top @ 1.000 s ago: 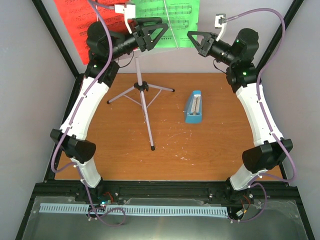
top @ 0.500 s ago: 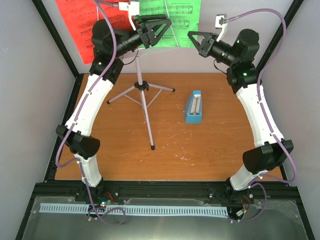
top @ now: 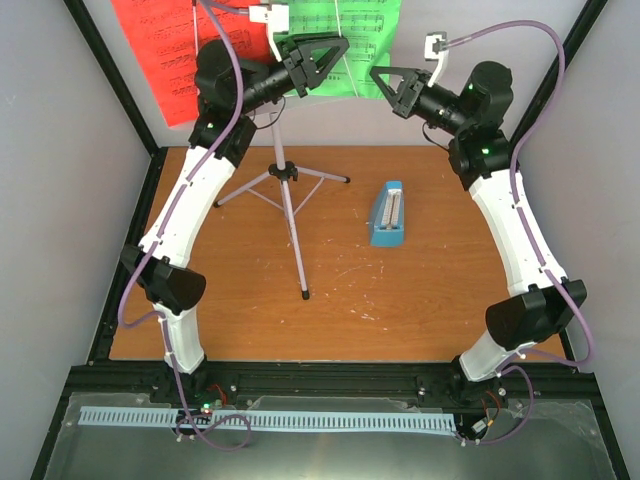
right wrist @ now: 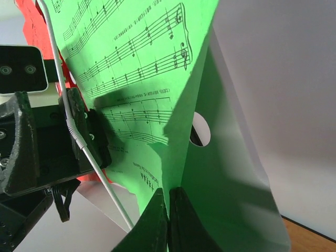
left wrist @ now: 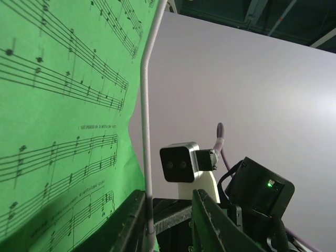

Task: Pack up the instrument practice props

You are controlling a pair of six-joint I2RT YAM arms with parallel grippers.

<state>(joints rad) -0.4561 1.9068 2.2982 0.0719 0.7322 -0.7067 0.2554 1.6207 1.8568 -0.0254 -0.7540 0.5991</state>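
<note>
**Top external.** The music stand [top: 284,172] stands on its tripod at the 11 o'clock part of the desk [top: 400,300], with its mast rising toward the far wall. At its head the green page [top: 340,20] sits at 12 o'clock and the red page [top: 160,50] at 10 to 11 o'clock. The blue metronome [top: 386,213] lies well apart from both arms, near the desk's middle, on its side with its long axis running 12 to 6. The left gripper [top: 338,50] reaches in from 9 o'clock onto the lower edge of the green page. The right gripper [top: 378,75] comes from 3 o'clock, its tips at the page's lower right corner. Both are about equally near the page. The red page lies on the left arm's side only.

**Left wrist.** The green page [left wrist: 52,105] fills the 9 o'clock half of the view. The stand's retaining wire [left wrist: 144,105] runs from 12 down to 6 and passes between the fingers of the left gripper [left wrist: 167,231]. These stand a modest gap apart and are closing on the wire. The right wrist's camera [left wrist: 180,163] faces it just beyond.

**Right wrist.** The right gripper [right wrist: 168,220] has its fingers pressed together at 6 o'clock. The bent edge of the green page [right wrist: 136,68] runs straight down into their seam, so it looks pinched there. The retaining wire [right wrist: 84,149] slants across the page at 8 o'clock, beside the left gripper [right wrist: 86,131]. I judge the page will only come free toward 3 o'clock once that wire stops pinning it.
</note>
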